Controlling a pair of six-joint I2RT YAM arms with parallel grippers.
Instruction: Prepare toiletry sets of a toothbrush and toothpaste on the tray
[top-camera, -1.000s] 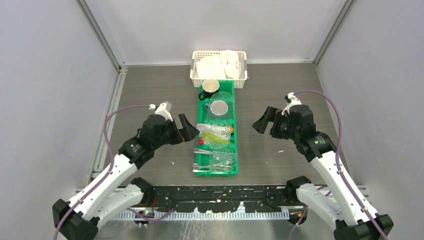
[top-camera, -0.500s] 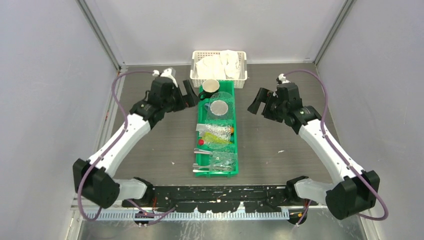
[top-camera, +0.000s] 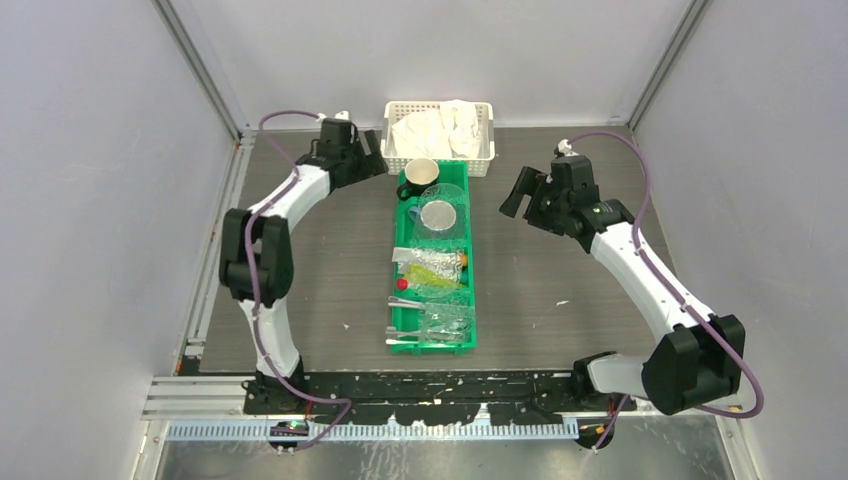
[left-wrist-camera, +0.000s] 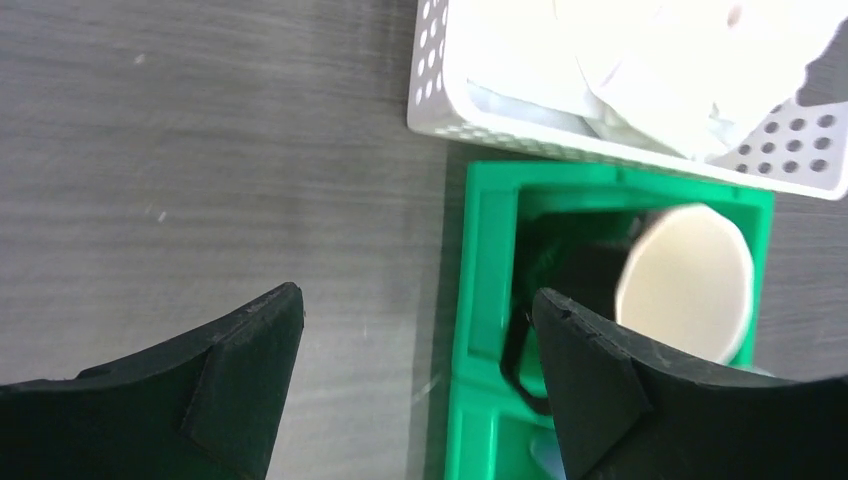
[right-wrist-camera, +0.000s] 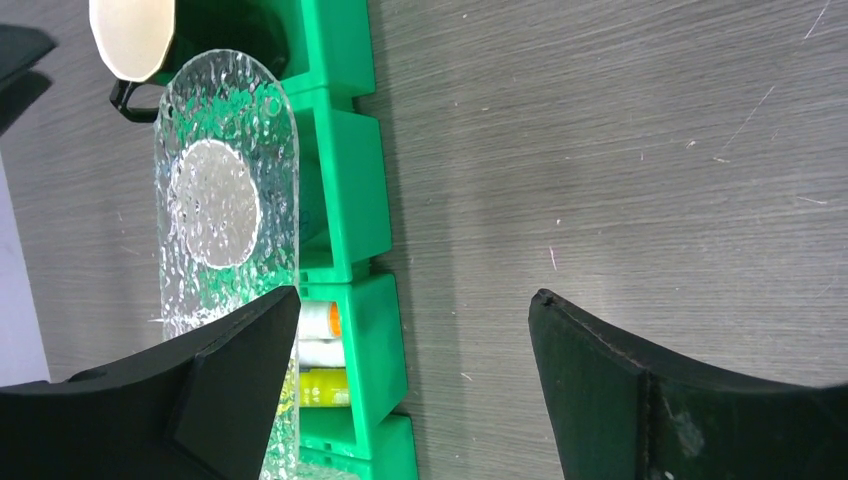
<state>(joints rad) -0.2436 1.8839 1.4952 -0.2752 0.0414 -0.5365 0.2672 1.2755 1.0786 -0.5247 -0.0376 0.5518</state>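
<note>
The clear, textured tray (top-camera: 443, 207) (right-wrist-camera: 225, 200) lies on top of the green bin (top-camera: 398, 318), just behind its middle. Below it in the bin are a white toothpaste tube with an orange cap (right-wrist-camera: 318, 322) and a yellow-green one (right-wrist-camera: 322, 387) (top-camera: 432, 270). Slim, clear-wrapped items that look like toothbrushes (top-camera: 430, 328) fill the nearest compartment. My left gripper (top-camera: 372, 162) (left-wrist-camera: 417, 298) hangs open over the bin's far left corner, holding nothing. To the right of the bin my right gripper (top-camera: 520, 196) (right-wrist-camera: 415, 298) is open and empty above the tabletop.
A black mug with a cream inside (top-camera: 420, 177) (left-wrist-camera: 690, 280) stands in the bin's far compartment. A white lattice basket (top-camera: 480, 160) (left-wrist-camera: 440, 100) with white cloths sits right behind the bin. Grey walls close in the table on three sides.
The left arm has stretched far forward, carrying its gripper from beside the bin's middle up to the mug and basket. The right gripper has moved slightly forward.
</note>
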